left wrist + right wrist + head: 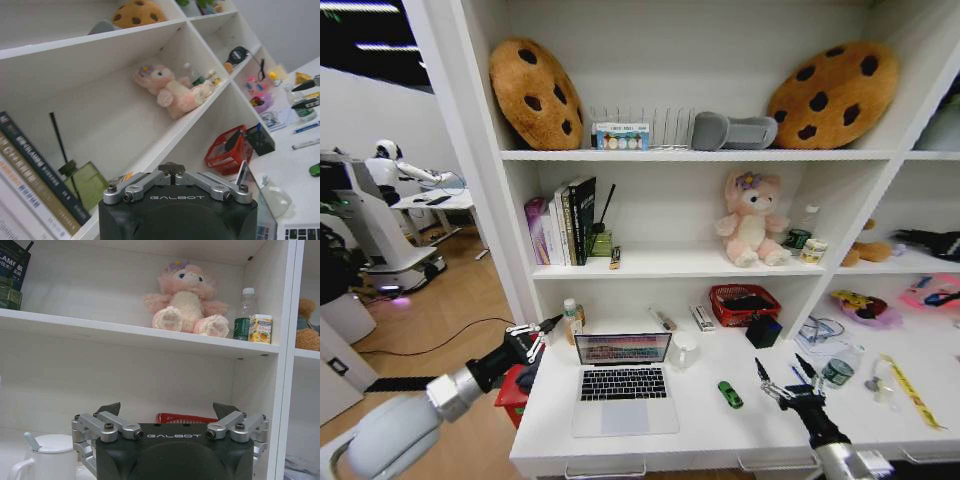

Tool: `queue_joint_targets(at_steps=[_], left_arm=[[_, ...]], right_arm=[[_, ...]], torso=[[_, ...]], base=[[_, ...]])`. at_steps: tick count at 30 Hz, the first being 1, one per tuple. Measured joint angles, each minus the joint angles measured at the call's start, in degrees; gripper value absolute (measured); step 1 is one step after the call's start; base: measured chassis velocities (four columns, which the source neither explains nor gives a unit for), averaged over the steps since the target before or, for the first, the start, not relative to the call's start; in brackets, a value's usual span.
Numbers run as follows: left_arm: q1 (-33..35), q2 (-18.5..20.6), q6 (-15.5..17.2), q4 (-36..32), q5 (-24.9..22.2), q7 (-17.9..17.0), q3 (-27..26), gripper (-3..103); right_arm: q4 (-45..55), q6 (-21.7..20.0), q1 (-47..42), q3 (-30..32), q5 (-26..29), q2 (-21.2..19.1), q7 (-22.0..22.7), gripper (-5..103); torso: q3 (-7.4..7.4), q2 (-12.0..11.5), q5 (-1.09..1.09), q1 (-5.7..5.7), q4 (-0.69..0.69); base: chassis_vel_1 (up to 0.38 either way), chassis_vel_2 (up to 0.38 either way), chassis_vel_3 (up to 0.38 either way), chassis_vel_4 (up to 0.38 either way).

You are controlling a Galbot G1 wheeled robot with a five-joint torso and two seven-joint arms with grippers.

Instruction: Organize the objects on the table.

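While the open laptop (623, 385) sits at the near left of the white surface (760, 425) with the green toy car (730, 394) just to its right, the left claw (548, 327) hovers closed and empty past the laptop's far-left corner, and the right claw (783, 378) hangs open and empty right of the car.

Bare desk (750, 425) lies between the laptop (622, 385) and the green toy car (730, 394). Behind, a white mug (684, 350), a red basket (745, 303) and a low shelf (670, 268) limit access.
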Motion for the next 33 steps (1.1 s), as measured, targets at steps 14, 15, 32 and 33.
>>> queue_joint_targets(at_steps=[14, 15, 32, 33], left_arm=[[-0.7, 13.1, 0.5, 3.3, -2.5, 1.4, 1.2, 0], [-0.7, 14.0, 0.5, 4.9, -2.7, 1.5, 1.0, 0], [0.7, 21.5, 0.4, 16.7, -4.3, 2.7, -3.6, 0], [0.6, 22.0, 0.1, 17.9, -4.3, 2.8, -4.0, 0]], right_arm=[[-0.1, 0.0, -0.1, 0.0, -0.9, 2.6, 0.1, 100], [-0.1, 0.0, -0.1, -0.1, -1.0, 2.8, 0.1, 100], [-0.8, -0.1, 0.1, -0.8, -1.7, 3.5, 0.2, 100], [-1.0, 0.0, 0.0, -1.0, -1.9, 3.6, 0.2, 100]], torso=[[0.0, 0.0, 0.0, 0.0, 0.01], [0.0, 0.0, -0.01, 0.0, 0.01], [-0.01, 0.0, 0.0, 0.0, 0.0], [-0.01, 0.0, 0.0, 0.0, 0.01]], base=[[0.0, 0.0, 0.0, 0.0], [0.0, 0.0, 0.0, 0.0], [0.0, 0.0, 0.0, 0.0], [0.0, 0.0, 0.0, 0.0]])
